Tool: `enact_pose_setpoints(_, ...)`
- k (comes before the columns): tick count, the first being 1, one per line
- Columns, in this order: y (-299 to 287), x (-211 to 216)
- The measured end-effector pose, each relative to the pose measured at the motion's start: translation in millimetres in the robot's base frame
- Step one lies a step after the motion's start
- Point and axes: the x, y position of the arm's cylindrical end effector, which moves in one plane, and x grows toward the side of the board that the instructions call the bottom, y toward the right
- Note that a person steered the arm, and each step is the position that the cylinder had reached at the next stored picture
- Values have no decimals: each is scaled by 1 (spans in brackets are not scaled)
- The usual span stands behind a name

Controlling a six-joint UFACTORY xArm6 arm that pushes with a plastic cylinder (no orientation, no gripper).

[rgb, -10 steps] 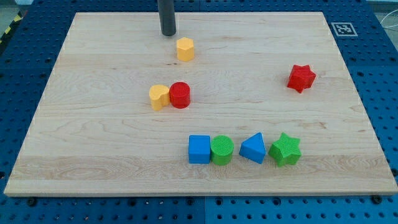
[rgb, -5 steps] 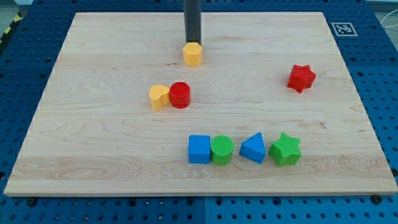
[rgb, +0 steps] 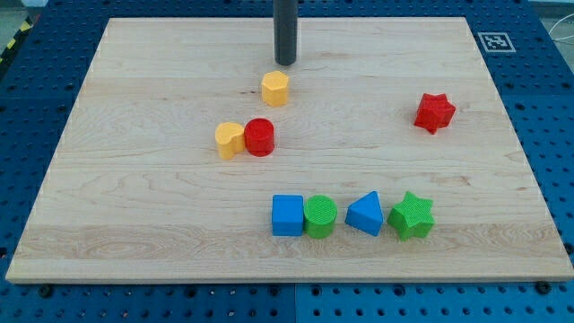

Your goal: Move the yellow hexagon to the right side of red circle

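While the rod stood near the far edge of the bench (rgb: 134, 81), my tip (rgb: 285, 64) sat just beyond the yellow hexagon (rgb: 275, 89), slightly to its right, with a thin strip of bare wood between them, so not touching. No fingers exist on this rig: the arm ended in a plain rod, holding nothing. The hexagon lay farther away than the red circle (rgb: 259, 137) and a little to its right, apart from it. The goal spot, the bare wood directly right of the circle, lay nearer than the hexagon and to its right. Judgement: a push from the far side, angled slightly from the left, would carry it there; the tip's present offset to the right would tend to send the block nearer and leftward, toward the circle, so a small re-position seemed needed. The yellow heart (rgb: 230, 140) touched the circle's left side, out of the path. The red star (rgb: 435, 112) sat well to the right. Blue square (rgb: 288, 215), green circle (rgb: 320, 216), blue triangle (rgb: 365, 214) and green star (rgb: 412, 215) formed a near row, clear of the route.
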Motion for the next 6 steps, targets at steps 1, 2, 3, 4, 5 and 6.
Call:
enact_pose_setpoints(1, -14, 13)
enact_pose_setpoints(2, -23, 30)
enact_pose_setpoints(3, -23, 46)
enact_pose_setpoints(4, -23, 58)
enact_pose_setpoints(5, -15, 61)
enact_pose_setpoints(6, 8, 61)
